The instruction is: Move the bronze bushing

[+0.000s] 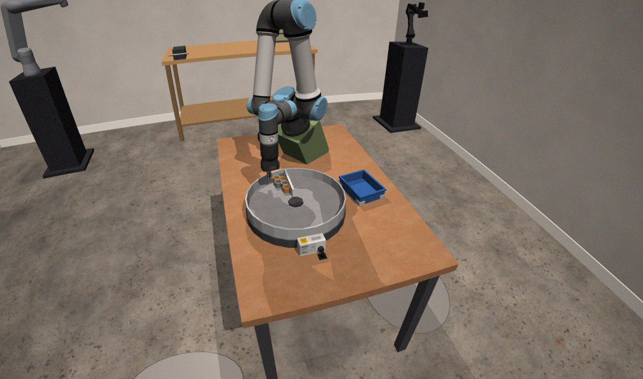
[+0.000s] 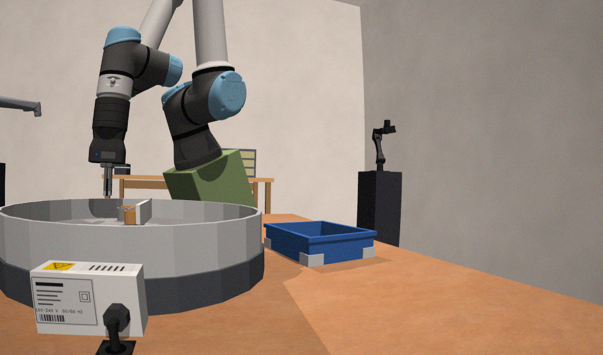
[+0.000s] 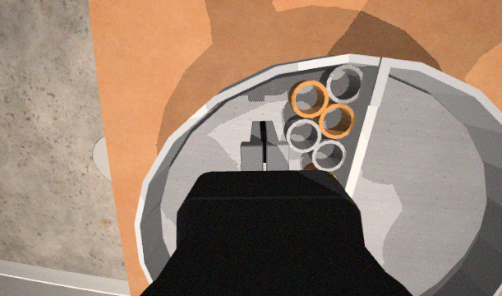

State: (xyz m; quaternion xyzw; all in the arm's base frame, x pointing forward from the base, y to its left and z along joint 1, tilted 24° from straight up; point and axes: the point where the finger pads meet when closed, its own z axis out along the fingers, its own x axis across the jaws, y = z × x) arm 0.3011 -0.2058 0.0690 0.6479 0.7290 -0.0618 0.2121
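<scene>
Wooden table (image 1: 384, 263), speckled concrete floor (image 1: 102, 245), grey walls (image 1: 550, 94), jaws together, empty.

On the white control box (image 2: 88, 296) at the front of the turntable (image 2: 131, 247): label reading "100-240 V 50/60 HZ", barcode beneath, yellow warning triangle on top. Other lines unreadable.

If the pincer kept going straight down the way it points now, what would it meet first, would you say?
Most likely the turntable floor. The shut, empty pincer points down beside the bushings, not over one, though depth is uncertain.
</scene>
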